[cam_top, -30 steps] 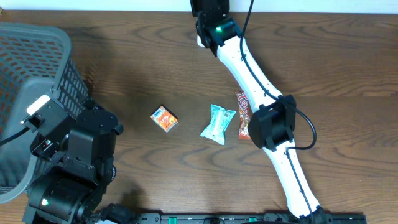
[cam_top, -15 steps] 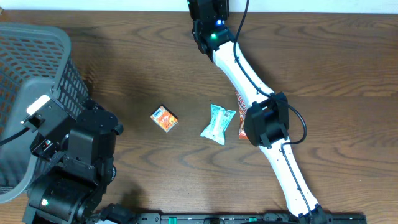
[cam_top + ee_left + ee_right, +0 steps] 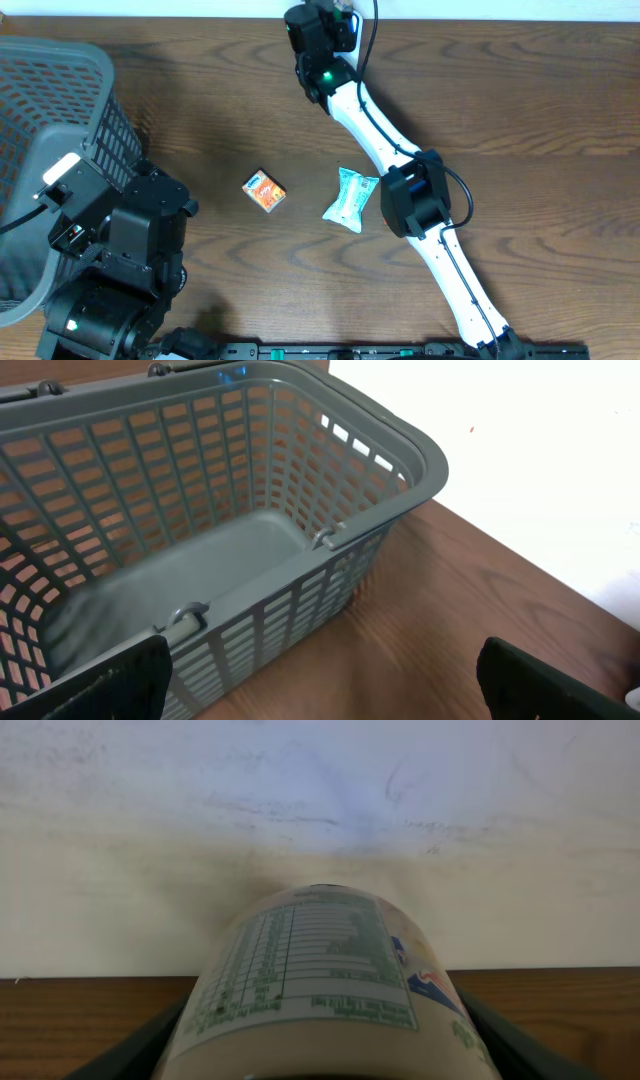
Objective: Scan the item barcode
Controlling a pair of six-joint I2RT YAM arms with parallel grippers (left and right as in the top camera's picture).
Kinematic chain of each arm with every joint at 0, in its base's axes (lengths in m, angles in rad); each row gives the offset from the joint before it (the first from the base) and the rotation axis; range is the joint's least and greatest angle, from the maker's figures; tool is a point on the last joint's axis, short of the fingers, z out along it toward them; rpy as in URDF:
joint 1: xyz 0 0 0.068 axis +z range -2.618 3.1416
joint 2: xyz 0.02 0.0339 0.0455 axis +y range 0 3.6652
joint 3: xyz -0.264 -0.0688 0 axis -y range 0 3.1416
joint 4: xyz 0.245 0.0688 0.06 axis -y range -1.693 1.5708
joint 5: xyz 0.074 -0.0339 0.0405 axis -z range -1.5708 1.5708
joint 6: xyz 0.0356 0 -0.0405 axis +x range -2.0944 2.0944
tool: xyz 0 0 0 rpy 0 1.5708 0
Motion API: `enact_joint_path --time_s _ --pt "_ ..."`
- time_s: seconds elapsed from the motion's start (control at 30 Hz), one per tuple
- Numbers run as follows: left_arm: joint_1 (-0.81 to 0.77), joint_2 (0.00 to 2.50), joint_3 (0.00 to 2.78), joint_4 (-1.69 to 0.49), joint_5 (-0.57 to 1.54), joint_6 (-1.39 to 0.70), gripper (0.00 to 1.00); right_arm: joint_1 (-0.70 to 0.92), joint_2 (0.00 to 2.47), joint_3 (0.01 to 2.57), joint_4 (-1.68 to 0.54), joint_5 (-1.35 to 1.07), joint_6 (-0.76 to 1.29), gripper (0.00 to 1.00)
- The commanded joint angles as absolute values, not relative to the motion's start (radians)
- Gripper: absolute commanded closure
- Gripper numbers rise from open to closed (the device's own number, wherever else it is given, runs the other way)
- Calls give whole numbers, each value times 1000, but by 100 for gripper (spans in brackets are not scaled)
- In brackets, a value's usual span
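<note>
Container [image 3: 325, 970] clamped in right gripper [image 3: 320, 1055] at far table [image 3: 60, 1020] edge by wall [image 3: 320, 800]; left gripper [image 3: 320, 690] spread apart beside basket [image 3: 330, 480].

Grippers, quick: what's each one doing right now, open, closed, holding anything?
Left gripper: open, holding nothing.
Right gripper: closed on the labelled bottle.

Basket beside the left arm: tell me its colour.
Grey all over: the basket has a slotted lattice wall and a solid floor. It shows best in the left wrist view.
</note>
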State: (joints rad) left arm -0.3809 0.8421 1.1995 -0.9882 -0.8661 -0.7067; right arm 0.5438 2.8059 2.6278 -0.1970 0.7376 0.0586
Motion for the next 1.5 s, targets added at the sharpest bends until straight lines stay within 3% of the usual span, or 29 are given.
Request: enact_joint_path --time_s 0.0,0.27,0.47,0.67,0.93,1.17,1.47 --pt "-376 842 1215 -991 -875 -712 2 544 2800 2634 -175 784 40 45" --pt "-376 842 1215 -991 -875 -712 2 544 2791 2634 -147 841 -33 44" --pt "-376 842 1215 -991 -875 -712 2 545 2705 2634 -244 874 -41 46" --pt "-376 842 1215 -991 -875 -712 2 544 2563 2634 -541 873 53 44" --pt "-376 842 1215 -991 -875 -712 2 521 2422 2634 -1139 788 324 39" --pt "-376 842 1215 -991 -875 -712 2 356 2380 2634 -1576 513 626 38" --pt "-376 842 1215 -991 -875 -712 2 -20 2382 2625 -1699 187 598 40"
